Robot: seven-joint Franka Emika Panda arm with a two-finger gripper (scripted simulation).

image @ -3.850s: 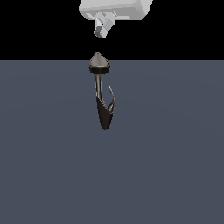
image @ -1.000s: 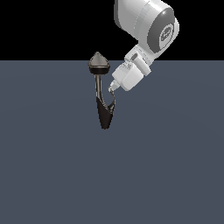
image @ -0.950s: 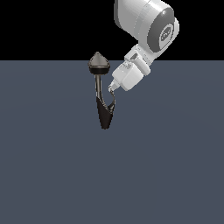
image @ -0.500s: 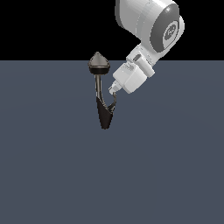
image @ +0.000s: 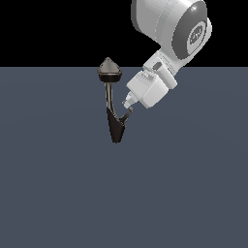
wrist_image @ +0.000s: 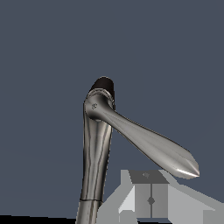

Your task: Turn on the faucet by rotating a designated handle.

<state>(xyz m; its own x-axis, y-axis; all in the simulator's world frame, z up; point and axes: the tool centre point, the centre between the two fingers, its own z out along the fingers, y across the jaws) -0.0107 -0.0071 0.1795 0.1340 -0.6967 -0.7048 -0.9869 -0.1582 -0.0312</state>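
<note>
The faucet (image: 113, 104) stands on the flat grey floor (image: 58, 184), its cone cap on top, thin stem below and black pointed body at the base. The handle (image: 126, 115) branches off that body as a thin curved sliver toward the exterior view's right. My gripper (image: 128, 103) hangs just above and beside the handle's tip, coming in at a slant from the exterior view's right. Whether I touch it yet, I cannot tell.

In the wrist view the handle (wrist_image: 148, 142) is a smooth tapering lever ending in a point, swinging out from a pivot beside the stem (wrist_image: 96, 162). My fingers (wrist_image: 151, 199) look pressed together under the pointed end, nothing pinched between them.

I judge this metal stiff and glossy, so slippery. A pinch would likely skid off the taper. It is fixed, so weight does not matter, only hinge resistance. I would push sideways against the lever near its outer end, where leverage is best, keeping clear of the very tip
</note>
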